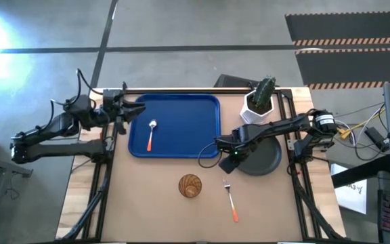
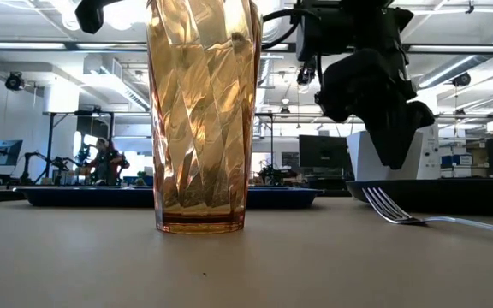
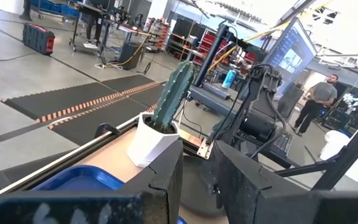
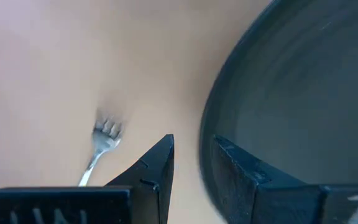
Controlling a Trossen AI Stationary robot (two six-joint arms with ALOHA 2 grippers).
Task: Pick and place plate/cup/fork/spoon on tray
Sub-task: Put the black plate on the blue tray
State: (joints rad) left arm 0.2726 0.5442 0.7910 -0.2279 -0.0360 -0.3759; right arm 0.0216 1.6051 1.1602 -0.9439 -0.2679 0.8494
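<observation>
Working from the near edge of the table outward, with twelve o'clock as the far edge in my overhead view: the fork (image 1: 231,200) lies on bare table at about five o'clock, orange handle toward me, tines pointing away. Just beside it at six o'clock stands the cup (image 1: 190,185), upright on the tabletop. Neither is on the tray yet.

Next out, at about three o'clock, is the plate (image 1: 266,158), flat on the table to the right of the tray. The right gripper (image 1: 227,153) hangs low at the plate's nine-o'clock rim. Its wrist camera shows one finger outside the rim and the other over the plate's floor, a narrow gap between them with the rim lined up in it — I judge them part-spread and not yet clamped on anything. The right arm reaches in from the three-o'clock side, stretched long and low across the plate, wrist tipped down.

Beyond that, the tray (image 1: 202,108) sits toward eleven o'clock with the spoon (image 1: 151,135) lying on it near its left edge. So my count is one of four placed — plate, cup and fork are left.

The left gripper (image 1: 133,108) waits raised at the tray's far left corner, fingers slightly apart, holding nothing. A potted cactus (image 1: 262,99) stands at the far right, clear of the work.
</observation>
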